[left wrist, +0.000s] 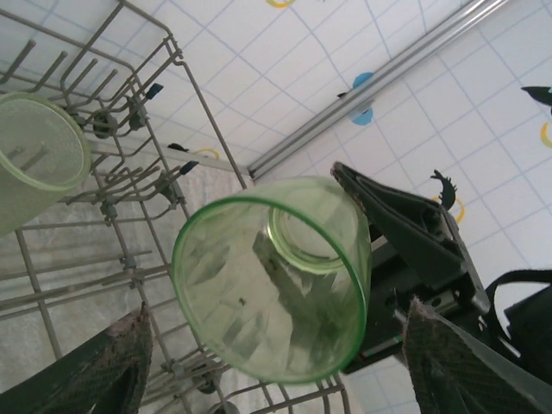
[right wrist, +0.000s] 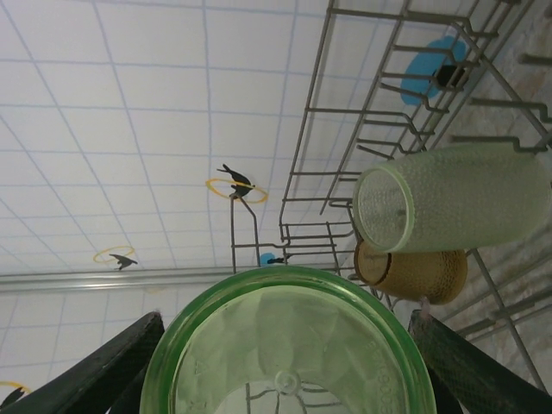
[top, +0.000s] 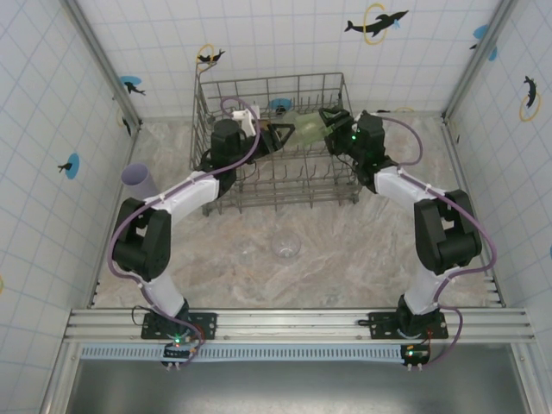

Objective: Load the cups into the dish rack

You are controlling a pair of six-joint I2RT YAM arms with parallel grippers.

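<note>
The green cup (left wrist: 272, 276) is a pale, see-through tumbler with a brighter green rim. It widens from a small round base to a broad mouth, and its wall is faintly faceted. It hangs tilted in the air over the rack (top: 267, 82), toward the rack's 1 o'clock corner, between the two tools. In the left wrist view its mouth faces the camera; in the right wrist view its base does.

The right tool (right wrist: 287, 323) has hold of it, jaws set fairly wide around the cup. Seen from the left wrist, one of its dark fingers lies flat along the cup's side at 3 o'clock. The left tool (left wrist: 276, 315) is open, its fingers (left wrist: 112, 371) spread clear of the rim on both sides and gripping nothing.

Inside the grey wire rack the other green cup (right wrist: 457, 198), with a pebbled wall, stands upright. The amber cup (right wrist: 414, 272) sits just beside it. On the beige worktop (top: 345, 259) the lilac cup (top: 140, 181) is at 9 o'clock by the wall. A clear cup (top: 286, 248) stands at 6 o'clock from the rack, well apart from it.
</note>
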